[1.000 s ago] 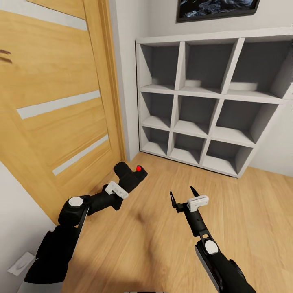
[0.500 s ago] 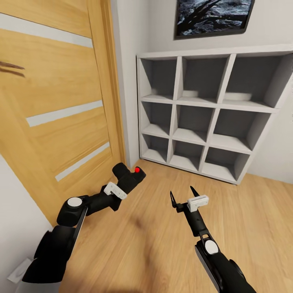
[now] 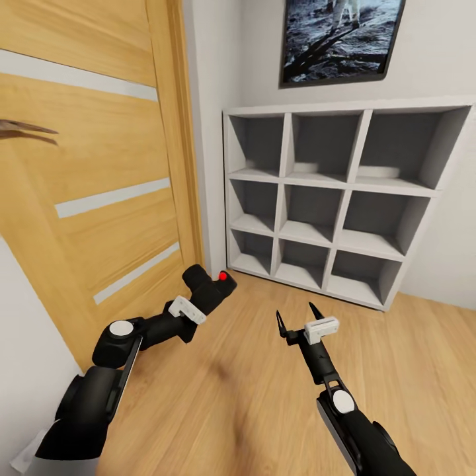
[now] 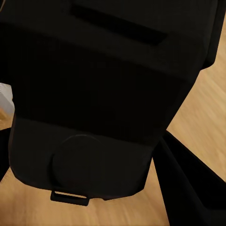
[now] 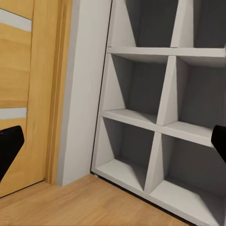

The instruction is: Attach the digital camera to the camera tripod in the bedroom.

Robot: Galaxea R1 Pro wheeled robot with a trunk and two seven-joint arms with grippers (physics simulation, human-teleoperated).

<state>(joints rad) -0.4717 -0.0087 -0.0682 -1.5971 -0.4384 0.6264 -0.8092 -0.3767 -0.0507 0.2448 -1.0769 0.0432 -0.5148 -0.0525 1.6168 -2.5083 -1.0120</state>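
In the head view my left gripper point(image 3: 206, 295) is shut on the digital camera point(image 3: 213, 288), a small black box with a round red button on top, held above the wood floor near the door. The left wrist view shows the camera's black body point(image 4: 103, 94) up close between the fingers. My right gripper point(image 3: 296, 320) hangs open over the floor, with nothing between its fingers; its dark fingertips point(image 5: 10, 146) frame the right wrist view. The camera tripod is out of view.
A wooden door point(image 3: 86, 172) with pale stripes stands at the left. A white cube shelf point(image 3: 330, 198) with bare compartments lines the pale grey wall ahead, under a framed dark picture point(image 3: 340, 36). Light wood floor point(image 3: 251, 396) spreads below both arms.
The whole head view has shifted: the shelf and picture sit lower in the frame, showing more of the picture. Both arms keep their pose, with the camera still held.
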